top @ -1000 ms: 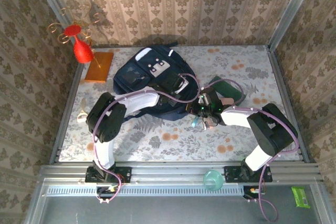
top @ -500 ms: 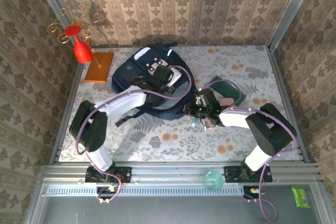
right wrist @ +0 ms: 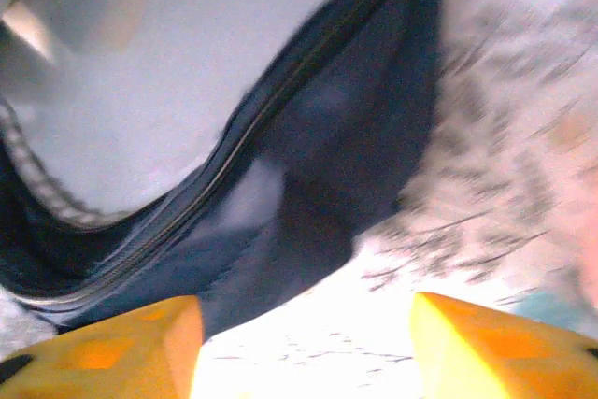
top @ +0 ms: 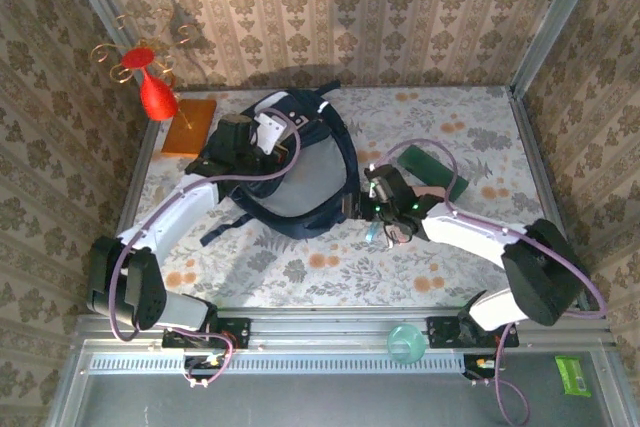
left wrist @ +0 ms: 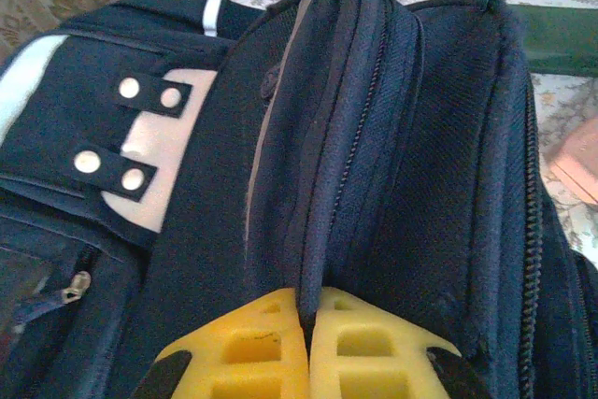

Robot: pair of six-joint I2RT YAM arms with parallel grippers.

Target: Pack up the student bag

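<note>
The student bag (top: 310,182) lies at the table's middle, dark navy, pulled open so its grey lining (top: 285,197) shows. My left gripper (top: 280,147) sits on the bag's upper left part. In the left wrist view its yellow fingers (left wrist: 262,343) are shut on a fold of the bag's navy zipper rim (left wrist: 322,193), with the pale front patch (left wrist: 159,161) to the left. My right gripper (top: 357,205) hovers at the bag's right edge. Its fingers (right wrist: 140,343) stand wide apart with nothing between them, just off the navy rim (right wrist: 327,156) and the grey lining (right wrist: 187,63).
A dark green book (top: 432,169) lies right of the bag, a pink item (top: 432,192) beside it. A small teal thing (top: 372,233) is under the right wrist. An orange board (top: 188,127) and a red vase (top: 157,95) stand back left. A teal cup (top: 405,342) sits on the front rail.
My left gripper shut on the bag's rim and drew it back and left, opening the bag to its grey lining. My right gripper let go of the bag's edge and opened.
</note>
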